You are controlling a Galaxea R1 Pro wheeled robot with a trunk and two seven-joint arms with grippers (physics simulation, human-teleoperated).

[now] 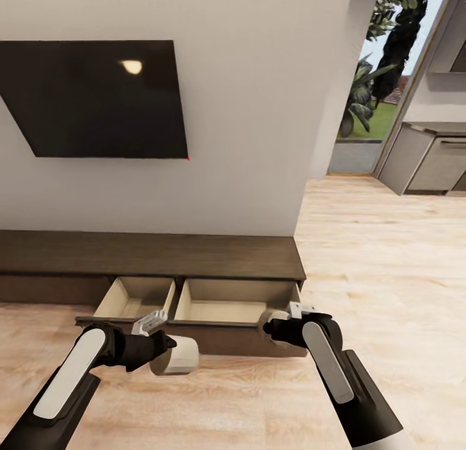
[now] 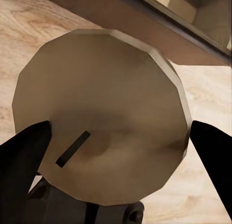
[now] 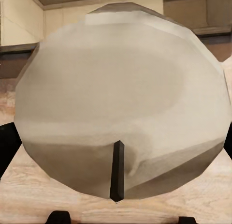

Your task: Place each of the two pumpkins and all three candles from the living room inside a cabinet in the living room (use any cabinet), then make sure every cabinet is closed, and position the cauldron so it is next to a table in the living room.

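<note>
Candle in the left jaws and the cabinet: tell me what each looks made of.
Candle: looks like matte wax, grey-tan, with a dark wick in its dished top. Cabinet: seemingly dark brown wood, faint grain on top, with pale light-wood drawer insides.

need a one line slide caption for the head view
Both grippers, left and right, each hold a candle before the cabinet with two open drawers.
</note>
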